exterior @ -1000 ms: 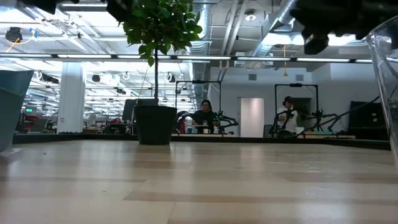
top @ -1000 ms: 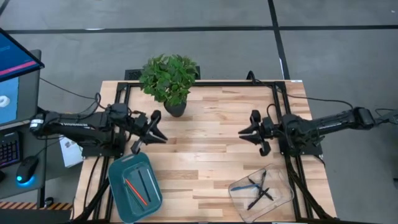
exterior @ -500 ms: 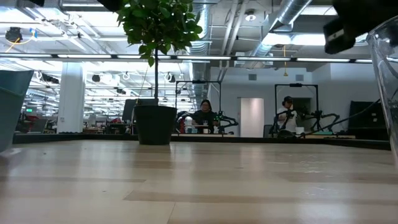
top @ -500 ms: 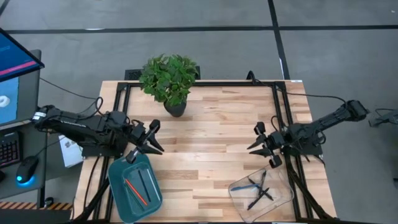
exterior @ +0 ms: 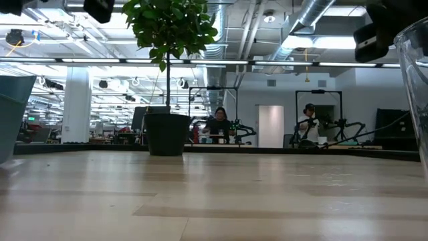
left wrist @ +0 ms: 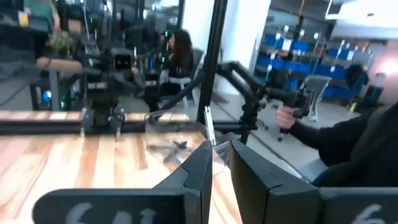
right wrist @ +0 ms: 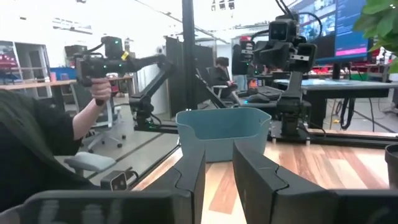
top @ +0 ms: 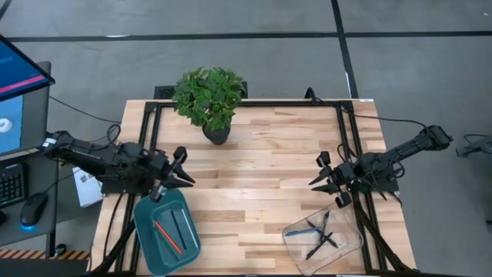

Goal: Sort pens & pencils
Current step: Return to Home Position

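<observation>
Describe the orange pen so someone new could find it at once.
Find the plant at the table's far edge, then go to the teal tray at the near left corner. Two sticks lie inside; the orange pen is the bright one, beside a dark pen.
</observation>
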